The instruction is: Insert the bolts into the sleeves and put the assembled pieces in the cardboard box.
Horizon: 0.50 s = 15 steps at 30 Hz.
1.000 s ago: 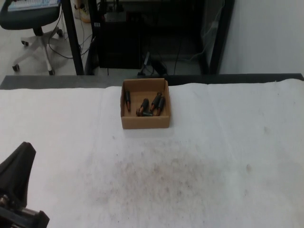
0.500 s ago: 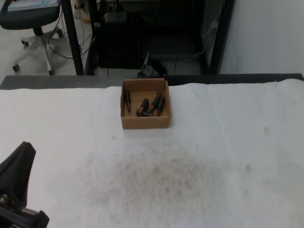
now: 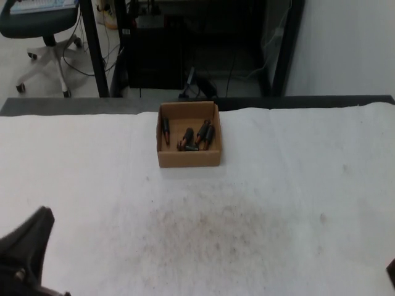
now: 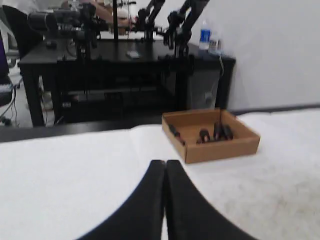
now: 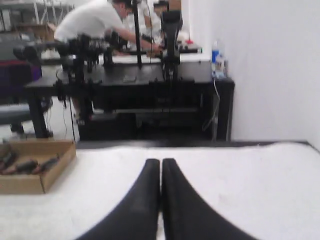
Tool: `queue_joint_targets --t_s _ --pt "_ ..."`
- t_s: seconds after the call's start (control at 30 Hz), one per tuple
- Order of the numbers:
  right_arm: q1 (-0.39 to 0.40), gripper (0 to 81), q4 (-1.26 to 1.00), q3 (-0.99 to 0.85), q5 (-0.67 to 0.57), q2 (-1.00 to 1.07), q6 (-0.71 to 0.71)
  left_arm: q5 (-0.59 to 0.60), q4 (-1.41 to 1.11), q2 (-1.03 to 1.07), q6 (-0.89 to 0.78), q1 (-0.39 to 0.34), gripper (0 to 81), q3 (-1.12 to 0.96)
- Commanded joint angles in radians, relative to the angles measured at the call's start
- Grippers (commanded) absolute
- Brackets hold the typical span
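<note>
1. Near the far edge of the bench (image 3: 308, 185), about midway along it, sits the cardboard box (image 3: 188, 159), open side up, on the white cloth (image 3: 86, 160).
2. Several assembled pieces (image 3: 200, 135) lie inside the box. They are dark with reddish ends. One lies alone along one side wall and the rest are bunched toward the opposite wall. An exact count is not readable.
3. Left gripper (image 4: 165, 165): both fingers are pressed together tip to tip with nothing between them. It is above the cloth and points toward the box, well apart from it.
4. The left arm (image 3: 28, 246) shows as a dark shape at the near left corner of the bench.
5. Right gripper (image 5: 160, 164): fingers are likewise clenched flat against each other and empty. It is above the cloth on the right side of the bench, well apart from the box.
6. A greyish speckled stain (image 3: 203, 228) marks the cloth between the box and the near edge.
</note>
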Motion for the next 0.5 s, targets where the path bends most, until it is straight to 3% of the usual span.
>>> queue_joint_targets --t_s 0.0,0.23,0.47 --pt "-0.001 0.8 0.110 -0.009 0.009 0.000 -0.008 -0.028 0.061 0.001 0.029 -0.003 0.3 -0.010" --pt "-0.001 0.8 0.312 -0.009 0.025 0.000 -0.008 -0.118 0.204 0.001 0.029 -0.003 0.3 -0.010" --pt "-0.001 0.8 0.406 -0.009 0.195 0.000 -0.008 -0.195 0.346 0.001 0.029 -0.003 0.3 -0.010"
